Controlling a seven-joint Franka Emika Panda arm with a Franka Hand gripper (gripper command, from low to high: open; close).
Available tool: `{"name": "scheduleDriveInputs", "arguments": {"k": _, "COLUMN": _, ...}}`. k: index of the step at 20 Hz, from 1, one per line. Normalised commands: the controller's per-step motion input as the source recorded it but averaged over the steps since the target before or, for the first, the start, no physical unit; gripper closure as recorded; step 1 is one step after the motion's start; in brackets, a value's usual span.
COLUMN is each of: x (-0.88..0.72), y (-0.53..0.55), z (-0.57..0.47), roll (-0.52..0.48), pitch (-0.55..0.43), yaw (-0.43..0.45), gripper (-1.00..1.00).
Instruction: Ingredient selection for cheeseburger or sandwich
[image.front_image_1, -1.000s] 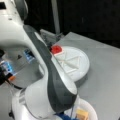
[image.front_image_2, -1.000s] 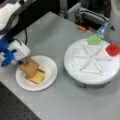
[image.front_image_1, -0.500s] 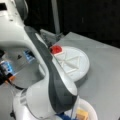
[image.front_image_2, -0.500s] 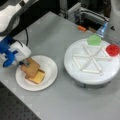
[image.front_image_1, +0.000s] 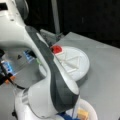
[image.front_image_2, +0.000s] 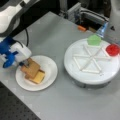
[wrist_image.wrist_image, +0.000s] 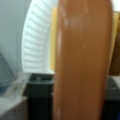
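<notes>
In a front view the white-and-grey arm (image.front_image_1: 47, 82) fills most of the scene, and the claw itself is hidden behind it. Past the arm sits the white divided tray (image.front_image_1: 80, 67) with a red disc (image.front_image_1: 57, 49) on its far edge. At the bottom edge a corner of the paper plate (image.front_image_1: 91, 110) shows, with a tan-yellow piece (image.front_image_1: 82, 114) on it.

In a front view from across the tabletop (image.front_image_2: 50, 40), the claw (image.front_image_2: 21, 63), blue-fingered, hangs low over the paper plate's (image.front_image_2: 48, 72) left rim, right against the sandwich stack (image.front_image_2: 32, 71). A tan bread square (image.front_image_2: 31, 68) lies on top, touching the claw's tips, with a yellow cheese square (image.front_image_2: 38, 77) peeking out below it on the side away from the claw. The claw is gripping the bread. Well off to the claw's far side, the divided tray (image.front_image_2: 90, 75) carries green lettuce (image.front_image_2: 94, 40) and the red disc (image.front_image_2: 112, 49) at its back rim.

In the wrist view a brown-orange slab (wrist_image.wrist_image: 82, 62) stands close before the lens, yellow cheese (wrist_image.wrist_image: 53, 40) behind it, and the plate's ribbed rim (wrist_image.wrist_image: 35, 45) alongside.
</notes>
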Motion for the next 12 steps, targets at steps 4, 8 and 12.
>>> {"name": "scheduleDriveInputs", "arguments": {"k": 4, "x": -0.29, "y": 0.38, "z": 0.0, "roll": -0.324, "pitch": -0.138, "yaw": -0.127, "gripper": 1.0}}
{"name": "scheduleDriveInputs", "arguments": {"k": 8, "x": -0.3, "y": 0.35, "z": 0.01, "roll": -0.322, "pitch": -0.138, "yaw": -0.13, "gripper": 1.0}}
{"name": "scheduleDriveInputs", "arguments": {"k": 12, "x": -0.32, "y": 0.33, "z": -0.01, "roll": -0.321, "pitch": -0.141, "yaw": -0.132, "gripper": 1.0}}
